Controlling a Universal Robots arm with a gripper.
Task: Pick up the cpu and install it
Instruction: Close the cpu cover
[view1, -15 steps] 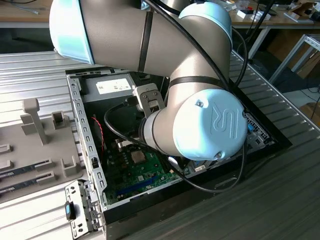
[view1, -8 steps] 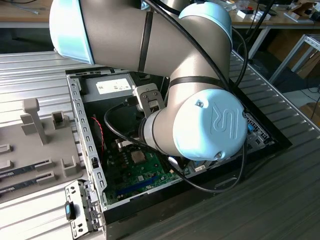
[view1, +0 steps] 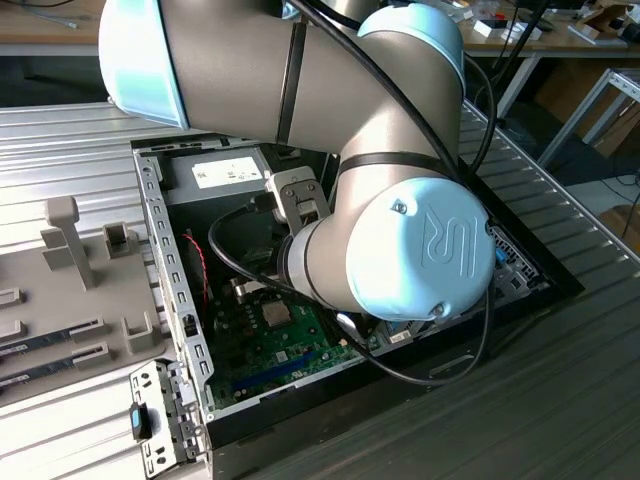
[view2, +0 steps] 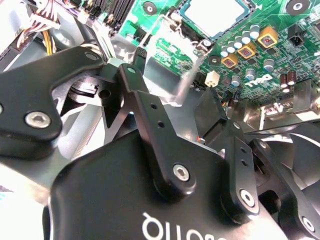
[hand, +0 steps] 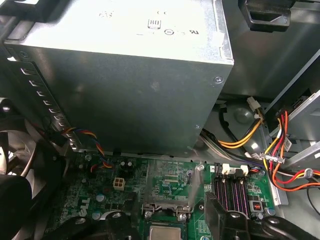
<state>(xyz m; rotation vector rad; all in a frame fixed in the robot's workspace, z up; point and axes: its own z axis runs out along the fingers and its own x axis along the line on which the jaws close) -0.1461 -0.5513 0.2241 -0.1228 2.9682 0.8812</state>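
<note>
Arm: the big grey-and-pale-blue robot arm (view1: 400, 200) reaches down into the open black computer case (view1: 300, 330) and blocks most of the case interior in the exterior view.
Tool: the black metal-linked tool (view2: 175, 120) is seen from behind in the second wrist view; its two fingers (view2: 135, 90) stand apart with nothing between them, hanging above the board. Its tips are partly lost against shiny metal, so how wide the gap is stays hard to judge.
Cpu: the small flat square chip with a silver-grey top (view2: 212, 14) lies in its socket on the green motherboard (view2: 260, 55), cut by the picture edge in the second wrist view. In the first wrist view just a sliver of it (hand: 165, 233) shows. In the exterior view it is a tiny pale square (view1: 276, 316) just beside the arm's wrist.
Socket frame: the metal frame with its thin lever (hand: 196, 182) surrounds the chip; whether it is latched cannot be told.
Power supply: the large grey metal box (hand: 125, 75) stands beside the board, with coloured wires (hand: 280, 145) running past it.
Fan: a black fan (hand: 17, 155) is partly cut off.
Desk: a ribbed grey desk (view1: 560, 380) carries the case and a grey parts tray (view1: 70, 290).
</note>
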